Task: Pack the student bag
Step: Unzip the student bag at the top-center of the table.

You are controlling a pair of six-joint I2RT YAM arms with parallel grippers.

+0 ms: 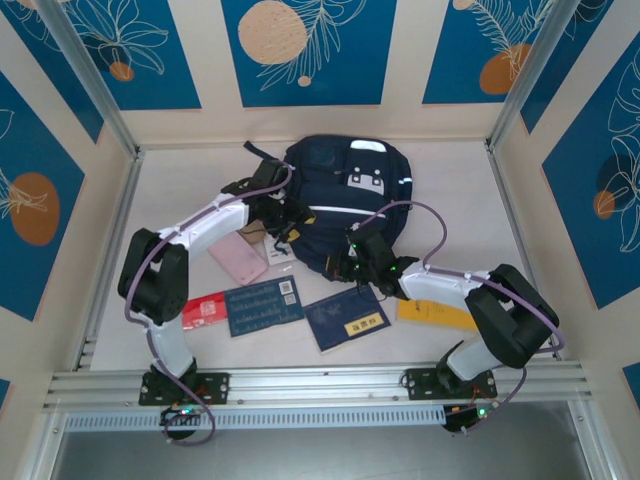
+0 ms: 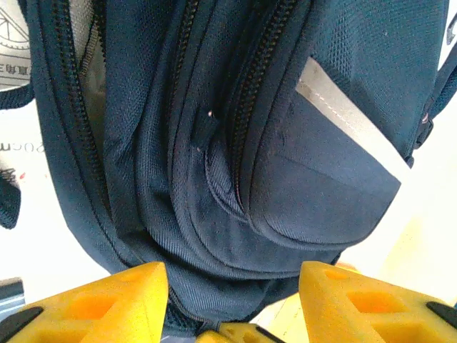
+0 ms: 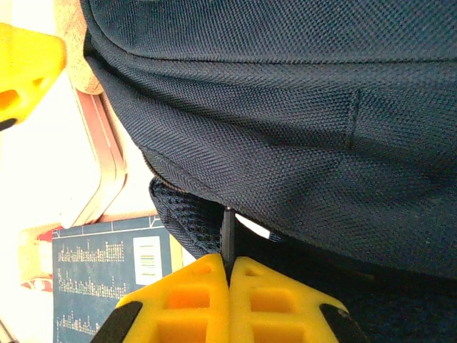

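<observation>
**Right pincer pinching the student bag**

I see its fingers pressed together on a thin black tab at the bag's near edge. Left pincer: spread, at the bag's left side. The bag lies far centre on the table.

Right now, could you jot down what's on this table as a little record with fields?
bag: student bag, dark navy, lying at the far middle of the table
left fingers: apart, at the bag's left side, facing its zips
right fingers: shut on a thin black tab at the bag's near edge
loose items: pink case, red packet, blue booklet, navy booklet, yellow envelope
where they lie: on the table, outside the bag, on its near side
</observation>
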